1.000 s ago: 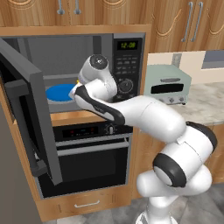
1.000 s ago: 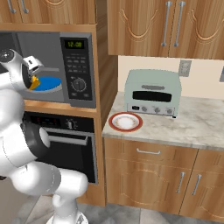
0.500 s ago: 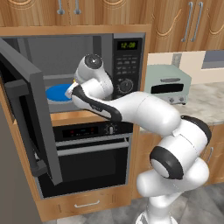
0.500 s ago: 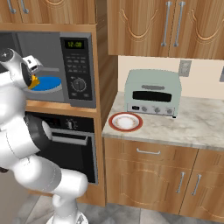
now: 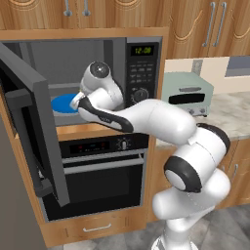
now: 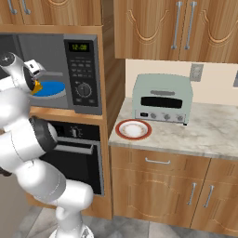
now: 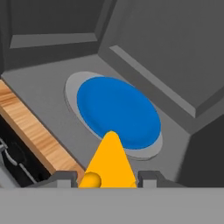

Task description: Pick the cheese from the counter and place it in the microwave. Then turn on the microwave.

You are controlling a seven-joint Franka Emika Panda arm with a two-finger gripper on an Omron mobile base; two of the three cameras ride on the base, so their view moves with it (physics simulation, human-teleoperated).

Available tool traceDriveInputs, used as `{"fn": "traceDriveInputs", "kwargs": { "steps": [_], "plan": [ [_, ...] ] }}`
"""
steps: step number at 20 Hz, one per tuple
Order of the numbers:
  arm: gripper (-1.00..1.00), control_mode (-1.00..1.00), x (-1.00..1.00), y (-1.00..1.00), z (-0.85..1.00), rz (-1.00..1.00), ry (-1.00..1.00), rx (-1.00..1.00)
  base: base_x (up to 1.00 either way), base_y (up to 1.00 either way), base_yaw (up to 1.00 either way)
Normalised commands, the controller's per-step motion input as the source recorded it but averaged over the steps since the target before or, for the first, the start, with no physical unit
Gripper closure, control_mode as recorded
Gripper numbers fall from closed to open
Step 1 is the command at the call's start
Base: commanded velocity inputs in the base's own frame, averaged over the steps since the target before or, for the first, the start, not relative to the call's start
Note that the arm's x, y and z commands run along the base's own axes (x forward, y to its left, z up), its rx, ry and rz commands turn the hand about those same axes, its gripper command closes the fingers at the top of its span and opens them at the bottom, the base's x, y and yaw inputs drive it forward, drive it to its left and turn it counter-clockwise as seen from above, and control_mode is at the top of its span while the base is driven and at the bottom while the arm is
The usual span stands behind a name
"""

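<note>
Cheese (image 7: 109,164) sits clamped between the jaws, its tip over the microwave's (image 5: 141,73) blue plate (image 7: 118,111).

Cheese (image 7: 109,164) in end effector (image 7: 107,177), before microwave (image 6: 56,69) plate (image 7: 118,111).

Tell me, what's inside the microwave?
A blue plate lies on the microwave floor. The gripper is reaching in, holding the cheese over the plate's near edge. The cheese covers part of that edge.
</note>
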Motion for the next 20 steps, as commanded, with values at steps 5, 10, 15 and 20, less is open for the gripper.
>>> {"fn": "traceDriveInputs", "kwargs": {
  "steps": [5,10,15,20],
  "plan": [
    [1.0,-1.0,0.12,0.1,-0.04,-0.01,0.0,0.0,0.0,0.0,0.0],
    [1.0,-1.0,0.1,0.08,-0.02,-0.02,0.0,0.0,0.0,0.0,0.0],
    [1.0,-1.0,0.16,0.07,-0.02,-0.02,0.0,0.0,0.0,0.0,0.0],
    [1.0,-1.0,0.13,0.06,-0.03,-0.02,0.0,0.0,0.0,0.0,0.0]
  ]
}}
